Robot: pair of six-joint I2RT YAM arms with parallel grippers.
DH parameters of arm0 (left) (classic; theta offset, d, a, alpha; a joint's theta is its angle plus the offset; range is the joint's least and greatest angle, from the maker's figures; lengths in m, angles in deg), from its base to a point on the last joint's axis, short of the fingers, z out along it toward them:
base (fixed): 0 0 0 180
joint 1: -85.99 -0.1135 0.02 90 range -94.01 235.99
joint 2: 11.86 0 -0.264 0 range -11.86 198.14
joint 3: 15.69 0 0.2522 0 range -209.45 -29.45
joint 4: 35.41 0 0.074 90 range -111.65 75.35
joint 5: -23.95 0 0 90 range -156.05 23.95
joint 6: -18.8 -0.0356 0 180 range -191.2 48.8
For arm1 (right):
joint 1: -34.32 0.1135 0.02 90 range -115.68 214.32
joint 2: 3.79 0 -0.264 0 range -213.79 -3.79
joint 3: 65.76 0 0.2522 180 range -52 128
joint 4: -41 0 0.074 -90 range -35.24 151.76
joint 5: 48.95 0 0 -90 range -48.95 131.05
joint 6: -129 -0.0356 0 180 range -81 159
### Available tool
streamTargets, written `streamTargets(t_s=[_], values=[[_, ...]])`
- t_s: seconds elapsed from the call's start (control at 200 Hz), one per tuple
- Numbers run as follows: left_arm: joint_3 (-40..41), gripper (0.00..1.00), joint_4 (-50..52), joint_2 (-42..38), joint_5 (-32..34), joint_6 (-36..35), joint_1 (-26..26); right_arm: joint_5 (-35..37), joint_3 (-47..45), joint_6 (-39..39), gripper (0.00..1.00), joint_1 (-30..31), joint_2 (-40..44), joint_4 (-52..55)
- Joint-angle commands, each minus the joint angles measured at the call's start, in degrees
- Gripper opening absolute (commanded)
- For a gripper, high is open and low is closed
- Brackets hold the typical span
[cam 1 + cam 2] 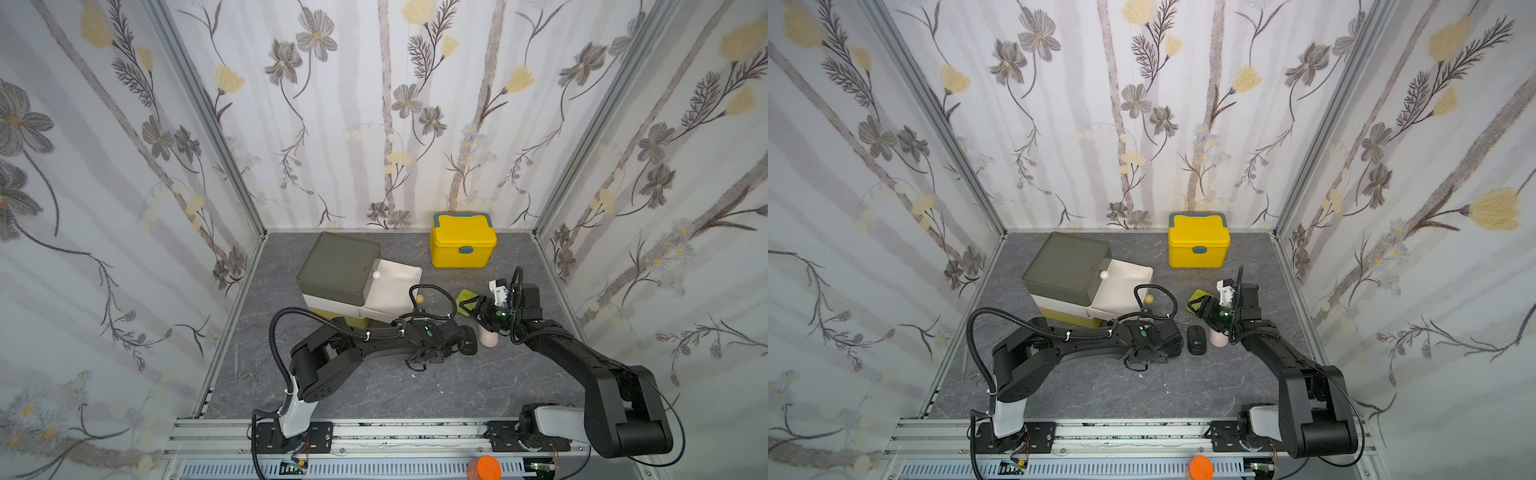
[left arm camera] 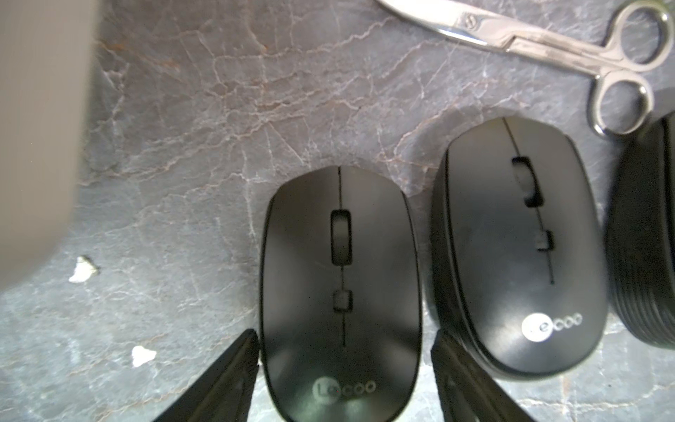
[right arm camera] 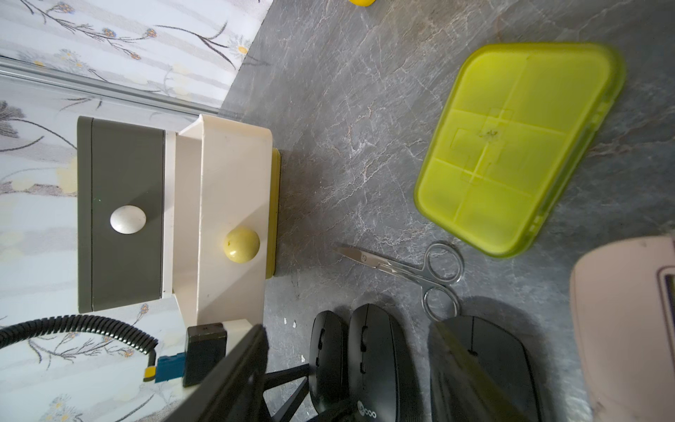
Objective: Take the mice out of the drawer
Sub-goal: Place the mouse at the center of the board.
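Note:
A slim black mouse (image 2: 339,292) lies flat on the grey tabletop between the fingers of my left gripper (image 2: 345,334). The jaws stand open, with a thin gap at each side. A second black mouse (image 2: 518,248) lies right beside it, and a rounder black mouse (image 2: 643,237) sits at the frame edge. In both top views a black mouse (image 1: 1197,340) and a pale pink mouse (image 1: 488,338) lie between the arms. My right gripper (image 3: 350,329) hovers open and empty above the black mice (image 3: 369,358). The white drawer (image 1: 399,282) is pulled out, and no mouse shows in it.
The drawer unit (image 1: 338,266) has a grey top drawer, shut. A lime-green pill box (image 3: 511,153) and steel scissors (image 3: 412,270) lie close behind the mice. A yellow lidded box (image 1: 462,241) stands at the back wall. Thin metal tools (image 1: 249,370) lie near the left frame.

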Motion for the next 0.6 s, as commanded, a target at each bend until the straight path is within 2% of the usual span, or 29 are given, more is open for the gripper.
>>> streamTargets(t_s=[0.0,0.16,0.31,0.44,0.595], values=[[-1.8,0.79,2.1,-0.9,1.1,-0.8,1.3,-1.4,0.3,-0.4,0.68,0.0,0.7,-1.6],[-4.7,0.84,7.4,-3.0,3.1,-0.6,4.0,-2.3,1.6,0.8,0.68,0.0,1.2,-0.1],[-4.5,0.92,11.3,-8.2,4.4,-0.5,5.7,-3.6,2.9,1.2,0.70,0.1,1.6,0.7],[-3.1,0.93,12.7,-15.1,3.9,-2.9,6.0,-4.5,3.8,0.8,0.69,0.7,1.3,0.7],[-1.9,0.93,8.8,-26.2,4.7,-8.6,5.6,-3.7,5.0,-2.3,0.69,5.2,0.4,-2.4]])
